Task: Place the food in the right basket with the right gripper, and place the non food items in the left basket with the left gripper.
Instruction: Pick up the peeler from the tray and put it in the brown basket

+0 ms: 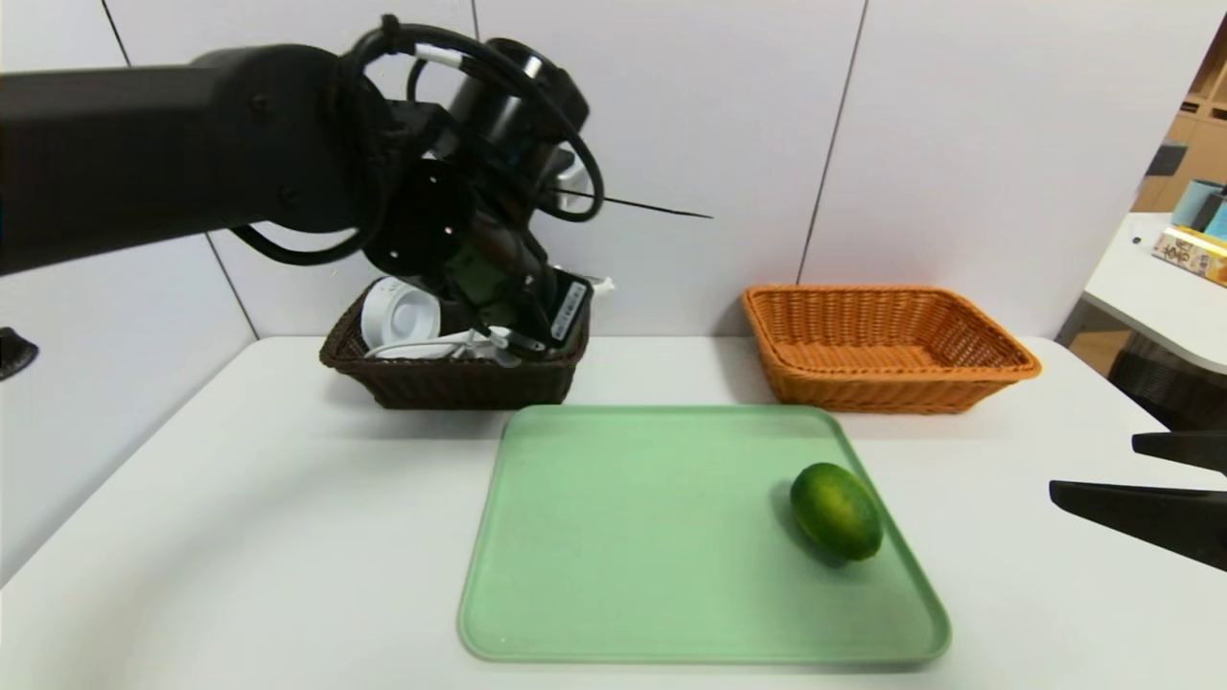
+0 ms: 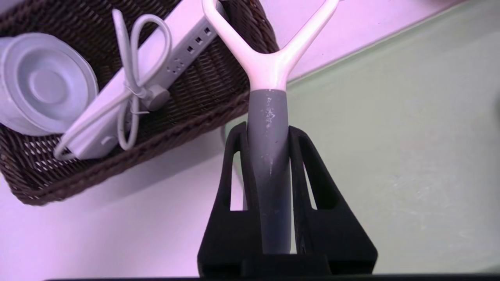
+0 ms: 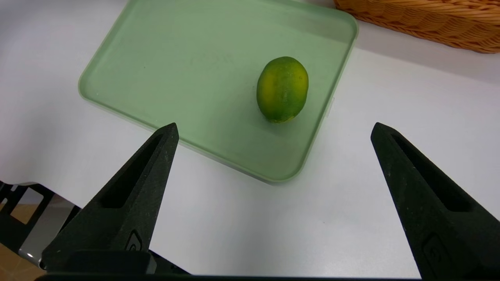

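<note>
- Head view shows the left arm reaching in from the left, with the left gripper [image 1: 513, 331] held above the dark brown left basket [image 1: 451, 383] at the back of the white desk [image 1: 240, 537].
- Left wrist view shows that gripper [image 2: 268, 128] pinching the grey handle of a peeler [image 2: 269, 117], one finger [image 2: 234, 168] pressed against each side of the handle.
- The peeler's white forked head points away from the gripper, reaching over the rim of the left basket [image 2: 187, 128]; its far end is cut off by the picture's edge.
- Inside the left basket lie a white power strip [image 2: 156, 74] with its cord [image 2: 133, 58] tied in loops, and a round white lidded container [image 2: 43, 84] just beside the strip.
- A green tray [image 1: 623, 537] sits near the middle of the desk, in front of both baskets.
- A green lime [image 1: 836, 511] rests on the tray, close to its right rim; the right wrist view shows the lime [image 3: 282, 89] lying alone on the tray [image 3: 175, 78].
- The orange right basket [image 1: 887, 350] stands at the back right of the desk, well apart from the left basket, with nothing visible inside it.
- The right gripper [image 1: 1141, 474] hovers at the right edge of the head view, above the desk beside the tray.
- Right wrist view shows the right gripper [image 3: 273, 130] with its fingers [image 3: 136, 187] spread wide, holding nothing, the lime lying beyond them.
</note>
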